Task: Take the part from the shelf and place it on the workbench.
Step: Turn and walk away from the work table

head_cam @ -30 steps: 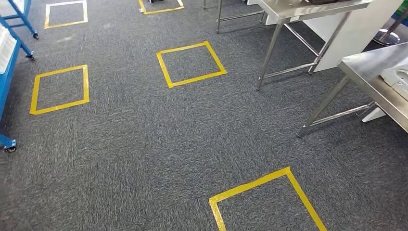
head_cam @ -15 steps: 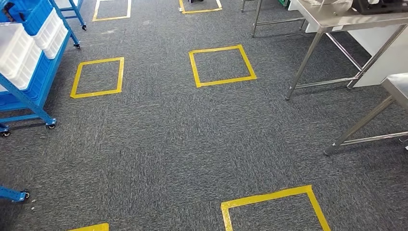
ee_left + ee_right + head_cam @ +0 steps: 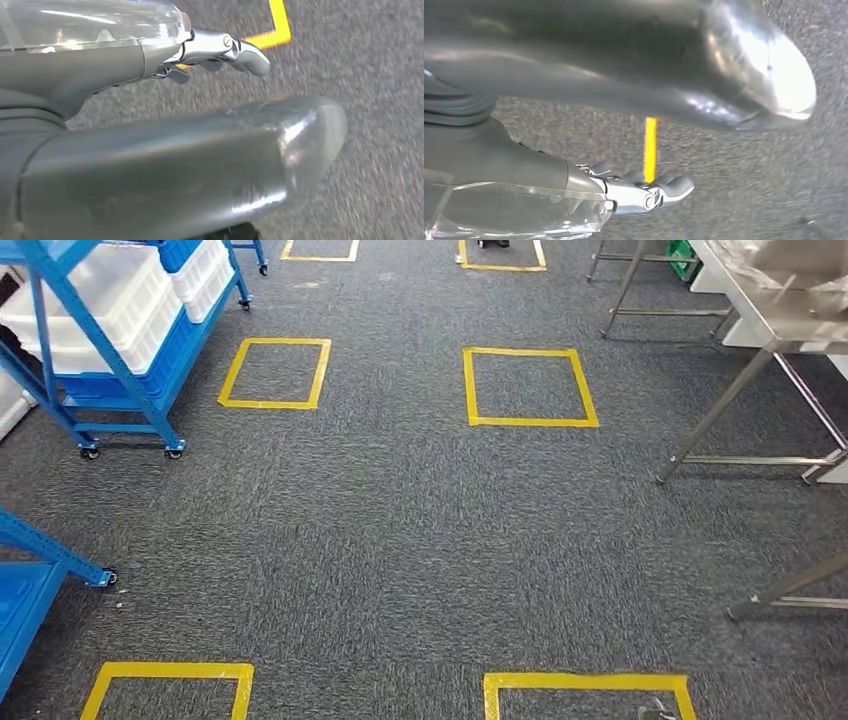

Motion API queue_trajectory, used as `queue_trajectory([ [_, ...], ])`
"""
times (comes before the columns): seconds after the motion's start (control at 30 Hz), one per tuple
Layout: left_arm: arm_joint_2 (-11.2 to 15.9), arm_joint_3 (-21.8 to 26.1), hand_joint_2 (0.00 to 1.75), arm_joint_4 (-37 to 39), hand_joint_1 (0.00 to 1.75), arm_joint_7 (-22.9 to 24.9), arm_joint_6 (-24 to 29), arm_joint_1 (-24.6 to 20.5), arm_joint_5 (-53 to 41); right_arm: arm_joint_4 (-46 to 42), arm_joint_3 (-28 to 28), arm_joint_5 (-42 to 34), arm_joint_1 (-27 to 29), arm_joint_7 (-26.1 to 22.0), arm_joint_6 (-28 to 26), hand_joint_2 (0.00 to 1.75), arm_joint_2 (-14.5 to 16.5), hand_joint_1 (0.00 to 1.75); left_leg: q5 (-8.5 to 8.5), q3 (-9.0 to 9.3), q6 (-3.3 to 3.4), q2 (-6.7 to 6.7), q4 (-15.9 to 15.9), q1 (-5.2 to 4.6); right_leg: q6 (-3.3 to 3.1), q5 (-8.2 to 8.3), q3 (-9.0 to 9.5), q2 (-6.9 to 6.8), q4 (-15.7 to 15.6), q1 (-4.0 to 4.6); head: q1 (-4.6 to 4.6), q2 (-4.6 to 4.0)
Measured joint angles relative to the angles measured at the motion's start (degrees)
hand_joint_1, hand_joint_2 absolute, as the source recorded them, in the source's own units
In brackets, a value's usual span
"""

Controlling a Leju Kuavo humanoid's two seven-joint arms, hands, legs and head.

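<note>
Camera has swung left, revealing a blue shelf (image 3: 120,370) holding white bins (image 3: 120,305); both robot hands hang released, empty.

1. On my left wrist feed, the left hand (image 3: 220,100) hangs over grey carpet (image 3: 370,65), holding nothing.
2. Its thick grey thumb (image 3: 200,160) lies stretched across the near foreground.
3. The fingers (image 3: 240,50) extend beyond it, apart from the thumb.
4. A corner of yellow floor tape (image 3: 277,27) shows past the fingertips.
</note>
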Motion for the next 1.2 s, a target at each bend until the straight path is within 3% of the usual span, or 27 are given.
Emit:
queue_trajectory([
  [0.07, 0.51, -2.38, 0.00, -0.21, 0.00, -0.01, 0.92, 0.24, 2.57, 0.16, -0.10, -0.04, -0.05, 0.26, -0.63, 0.00, -0.67, 0.00, 0.16, -0.25, 0.28, -1.45, 0.00, -0.13, 0.15, -3.43, -3.96, 1.91, 7.66, -0.09, 0.12, 0.00],
  [0.1, 0.83, -4.32, 0.00, -0.44, 0.00, -0.01, 1.52, 0.60, 4.92, 0.36, -0.08, -0.16, -0.17, 0.50, -1.10, 0.00, -1.12, 0.00, 0.19, -0.28, 0.31, -2.20, 0.03, -0.20, 0.17, -3.87, -5.43, 2.17, 10.16, -0.10, 0.13, 0.01],
  [0.13, 1.22, -6.62, 0.00, -0.74, 0.00, 0.00, 2.07, 1.05, 7.42, 0.56, 0.00, -0.34, -0.36, 0.76, -1.54, 0.00, -1.64, 0.00, 0.19, -0.27, 0.31, -2.95, 0.07, -0.25, 0.15, -3.10, -5.99, 2.29, 10.66, -0.11, 0.12, 0.01],
  [0.2, 2.07, -11.82, 0.00, -1.27, 0.00, 0.02, 2.98, 1.72, 11.77, 0.99, 0.34, -0.91, -0.93, 1.27, -2.18, 0.00, -2.92, 0.00, 0.16, -0.15, 0.21, -4.47, 0.25, -0.28, 0.00, 1.43, -4.01, 3.13, 5.16, -0.22, 0.12, 0.01],
  [0.27, 2.77, -15.93, 0.00, -1.37, 0.00, 0.04, 3.84, 1.62, 13.90, 1.29, 0.74, -1.42, -1.40, 1.71, -2.67, 0.00, -3.99, 0.00, 0.14, -0.42, -0.19, -5.99, 0.58, -0.35, -0.24, 4.74, -1.19, 6.09, -1.80, -0.45, 0.09, 0.01],
  [0.33, 3.28, -18.59, 0.00, -0.65, 0.00, 0.04, 4.91, 0.95, 14.60, 1.55, 1.28, -1.56, -1.66, 2.27, -3.37, 0.00, -4.49, 0.00, 0.39, -1.03, -0.95, -7.47, 0.73, -0.25, -0.60, 5.10, -0.42, 7.65, -4.15, -0.40, 0.07, 0.01],
  [0.4, 3.75, -19.92, 0.00, 1.68, 0.00, 0.06, 6.34, -0.04, 14.87, 1.59, 2.27, -1.07, -1.66, 3.08, -3.85, 0.00, -4.05, 0.00, 0.66, -1.48, -1.77, -8.65, 0.68, 0.01, -1.29, 5.39, -0.35, 6.22, -4.60, -0.28, 0.09, 0.00],
  [0.47, 4.12, -20.21, 0.00, 5.13, 0.00, 0.35, 7.75, -1.27, 14.87, 0.81, 3.25, -0.01, -0.85, 4.02, -3.64, 0.00, -2.52, 0.00, -0.75, -2.49, -2.26, -6.57, 2.65, -0.05, -2.21, 5.73, -0.05, 4.62, -5.26, -0.30, -0.06, 0.00],
  [0.53, 4.37, -20.14, 0.00, 8.36, 0.00, 1.15, 8.72, -2.56, 14.67, -0.33, 3.70, 1.18, 0.69, 5.00, -3.18, 0.00, -0.43, 0.00, -4.40, -5.39, -2.56, -2.80, 9.02, -0.13, -2.84, 5.77, 0.12, 2.79, -5.55, -0.03, -0.27, 0.00],
  [0.6, 4.53, -19.98, 0.00, 10.95, 0.00, 2.66, 9.10, -3.48, 14.48, -0.73, 3.77, 2.38, 2.16, 6.15, -3.09, 0.00, 1.73, 0.00, -7.19, -8.50, -2.85, -1.22, 15.92, -0.01, -3.15, 5.58, 0.11, 0.80, -5.44, 0.31, -0.35, 0.01],
  [0.63, 4.58, -19.87, 0.00, 12.01, 0.00, 3.60, 9.14, -3.68, 14.34, -0.62, 3.70, 3.00, 2.69, 6.76, -3.30, 0.00, 2.75, 0.00, -7.14, -8.84, -2.95, -0.93, 17.00, 0.05, -3.22, 5.47, 0.11, -0.05, -5.37, 0.41, -0.36, 0.01],
  [0.67, 4.63, -19.75, 0.00, 12.94, 0.00, 4.59, 9.14, -3.78, 14.14, -0.36, 3.59, 3.66, 3.04, 7.42, -3.67, 0.00, 3.74, 0.00, -6.04, -8.01, -2.99, -0.66, 15.74, 0.10, -3.23, 5.35, 0.15, -0.76, -5.29, 0.45, -0.37, 0.01],
  [0.7, 4.68, -19.63, 0.00, 13.71, 0.00, 5.55, 9.14, -3.83, 13.89, 0.04, 3.41, 4.30, 3.25, 8.15, -4.11, 0.00, 4.65, 0.00, -4.22, -6.14, -2.94, -0.20, 12.47, 0.13, -3.16, 5.22, 0.24, -1.34, -5.22, 0.46, -0.39, 0.01],
  [0.77, 4.74, -19.37, 0.00, 14.84, 0.00, 7.21, 9.14, -4.07, 13.42, 1.10, 2.86, 5.35, 3.53, 9.71, -4.88, 0.00, 6.29, 0.00, -1.38, -1.87, -2.56, 1.99, 4.55, -0.12, -2.78, 4.86, 0.49, -2.33, -5.02, 0.63, -0.42, 0.01],
  [0.83, 4.75, -19.08, 0.00, 15.65, 0.00, 8.55, 9.11, -4.45, 13.21, 2.10, 2.09, 6.04, 3.77, 11.21, -5.32, 0.00, 7.60, 0.00, -0.76, -0.10, -1.97, 3.21, 0.97, -0.48, -2.23, 4.56, 0.72, -3.31, -4.89, 0.88, -0.30, 0.00],
  [0.9, 4.74, -18.55, 0.00, 16.36, 0.00, 10.07, 8.79, -4.60, 13.41, 2.98, 1.33, 6.91, 3.76, 13.30, -5.69, 0.00, 8.64, 0.00, -0.59, -0.08, -1.32, 2.16, 0.61, -0.54, -1.67, 4.35, 0.98, -4.15, -4.91, 0.93, -0.20, 0.00],
  [0.97, 4.67, -17.67, 0.00, 16.80, 0.00, 11.68, 8.14, -4.68, 13.93, 3.94, 0.52, 7.87, 3.73, 15.76, -6.01, 0.00, 9.38, 0.00, -0.24, 0.05, -0.68, 1.10, 0.20, -0.33, -1.05, 3.07, 0.64, -2.53, -3.48, 0.70, -0.05, 0.00],
  [1.03, 4.61, -16.67, 0.00, 16.97, 0.00, 12.80, 7.48, -4.94, 14.41, 5.12, -0.46, 8.65, 3.90, 17.72, -6.29, 0.00, 9.85, 0.00, 0.05, -0.03, -0.20, 0.03, 0.00, -0.22, -0.60, -0.39, -1.96, 0.63, 2.27, 0.38, 0.19, 0.00],
  [1.1, 4.58, -15.60, 0.00, 17.04, 0.00, 13.68, 6.88, -5.21, 14.70, 6.47, -1.40, 9.42, 4.08, 19.29, -6.72, 0.00, 10.21, 0.00, 0.17, -0.27, 0.03, -1.35, 0.03, -0.29, -0.46, -3.35, -5.54, 1.97, 9.31, 0.23, 0.25, 0.00],
  [1.13, 4.55, -15.01, 0.00, 17.05, 0.00, 14.09, 6.57, -5.27, 14.75, 7.13, -1.86, 9.77, 4.13, 19.94, -6.96, 0.00, 10.34, 0.00, 0.20, -0.30, 0.05, -2.13, 0.08, -0.32, -0.48, -3.36, -6.44, 2.15, 10.88, 0.22, 0.25, 0.00],
  [1.17, 4.52, -14.43, 0.00, 17.05, 0.00, 14.51, 6.34, -5.29, 14.80, 7.71, -2.28, 10.08, 4.13, 20.48, -7.16, 0.00, 10.47, 0.00, 0.21, -0.27, 0.03, -2.90, 0.14, -0.33, -0.57, -2.18, -6.31, 2.32, 10.25, 0.22, 0.25, 0.01],
  [1.2, 4.46, -13.86, 0.00, 17.05, 0.00, 14.88, 6.16, -5.29, 14.80, 8.19, -2.66, 10.30, 4.13, 20.91, -7.28, 0.00, 10.56, 0.00, 0.20, -0.20, -0.03, -3.69, 0.23, -0.33, -0.73, -0.12, -5.18, 2.66, 7.58, 0.22, 0.25, 0.01],
])
